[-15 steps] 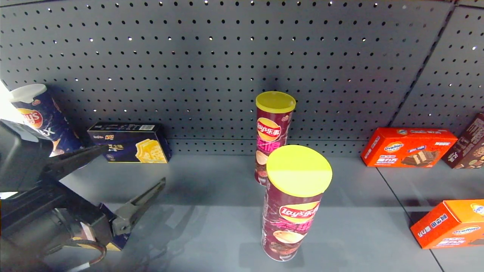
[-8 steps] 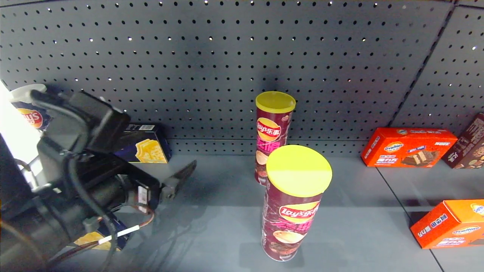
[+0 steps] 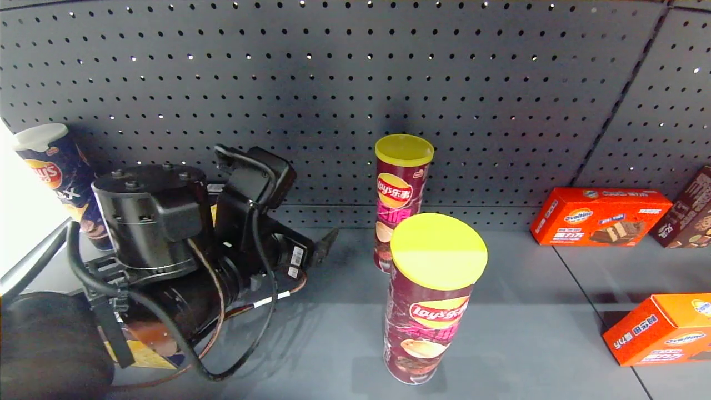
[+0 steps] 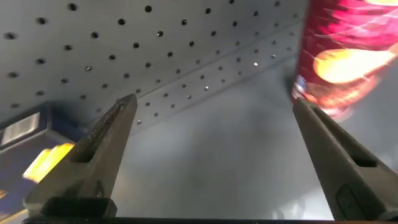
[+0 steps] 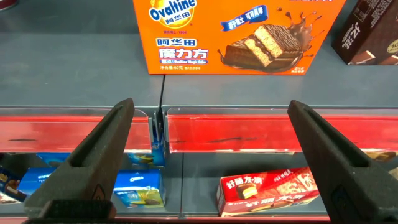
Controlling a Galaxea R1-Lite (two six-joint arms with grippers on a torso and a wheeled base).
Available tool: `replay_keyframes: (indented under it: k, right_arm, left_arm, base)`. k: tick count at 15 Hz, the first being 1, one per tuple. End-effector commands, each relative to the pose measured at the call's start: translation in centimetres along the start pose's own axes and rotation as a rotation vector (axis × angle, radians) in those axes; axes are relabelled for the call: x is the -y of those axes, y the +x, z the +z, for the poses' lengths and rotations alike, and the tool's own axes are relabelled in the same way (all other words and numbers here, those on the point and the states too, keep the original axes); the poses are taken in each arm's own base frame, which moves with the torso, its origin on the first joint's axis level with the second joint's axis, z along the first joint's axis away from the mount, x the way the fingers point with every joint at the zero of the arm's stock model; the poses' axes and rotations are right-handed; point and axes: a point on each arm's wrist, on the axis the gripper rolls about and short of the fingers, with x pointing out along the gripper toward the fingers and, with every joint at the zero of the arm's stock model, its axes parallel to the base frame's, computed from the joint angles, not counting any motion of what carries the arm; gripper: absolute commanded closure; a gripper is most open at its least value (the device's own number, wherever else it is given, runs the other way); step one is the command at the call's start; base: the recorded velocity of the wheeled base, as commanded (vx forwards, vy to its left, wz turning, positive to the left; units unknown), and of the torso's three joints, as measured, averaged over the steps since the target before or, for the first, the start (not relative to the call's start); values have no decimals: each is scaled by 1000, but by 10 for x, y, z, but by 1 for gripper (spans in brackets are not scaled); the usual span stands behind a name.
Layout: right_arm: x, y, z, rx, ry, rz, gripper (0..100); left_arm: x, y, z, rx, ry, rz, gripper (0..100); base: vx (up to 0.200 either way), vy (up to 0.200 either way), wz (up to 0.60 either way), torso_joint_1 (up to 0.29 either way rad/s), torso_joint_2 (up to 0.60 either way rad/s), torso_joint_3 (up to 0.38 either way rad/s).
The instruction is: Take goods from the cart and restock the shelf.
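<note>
Two maroon chip cans with yellow lids stand upright on the grey shelf [image 3: 333,333], one in front [image 3: 430,303] and one behind it [image 3: 402,197] near the pegboard. My left arm reaches over the shelf's left part, and one fingertip [image 3: 328,243] shows just left of the rear can. In the left wrist view my left gripper [image 4: 214,106] is open and holds nothing, with a maroon can [image 4: 345,56] just past one finger. My right gripper [image 5: 211,107] is open and holds nothing, in front of a red shelf edge [image 5: 249,132] and an orange box [image 5: 239,34].
A navy chip can [image 3: 50,166] stands at the far left. Orange boxes [image 3: 602,216] [image 3: 661,328] and a brown box [image 3: 691,211] lie at the right. A navy box [image 4: 31,143] sits beside the left fingers. Blue packs [image 5: 134,186] and a red box [image 5: 273,186] lie below.
My left arm has swung right and deeper into the shelf, toward the chip cans, and its wrist has turned. It now covers the navy box. The cans have not moved.
</note>
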Motion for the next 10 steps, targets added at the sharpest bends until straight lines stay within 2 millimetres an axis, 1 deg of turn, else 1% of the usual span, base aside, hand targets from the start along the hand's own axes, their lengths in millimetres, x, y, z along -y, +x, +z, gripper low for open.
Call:
replay_keyframes:
  k: [1, 3, 5, 8, 10]
  right_arm:
    - [0, 0, 0, 0, 0, 0, 0]
    - [0, 0, 0, 2, 0, 0, 0]
    - [0, 0, 0, -1, 0, 0, 0]
    - [0, 0, 0, -1, 0, 0, 0]
    - [0, 0, 0, 0, 0, 0, 0]
  left_arm:
    - [1, 37, -11, -46, 6, 31, 0]
    - [3, 62, -9, -38, 1, 47, 0]
    - [7, 77, -6, -23, -5, 47, 0]
    - [13, 89, -7, -17, -6, 41, 0]
    - [18, 95, -12, 0, -8, 10, 0]
  base:
    - [0, 0, 0, 0, 0, 0]
    - [0, 0, 0, 0, 0, 0]
    - [0, 0, 0, 0, 0, 0]
    - [0, 0, 0, 0, 0, 0]
    - [0, 0, 0, 0, 0, 0]
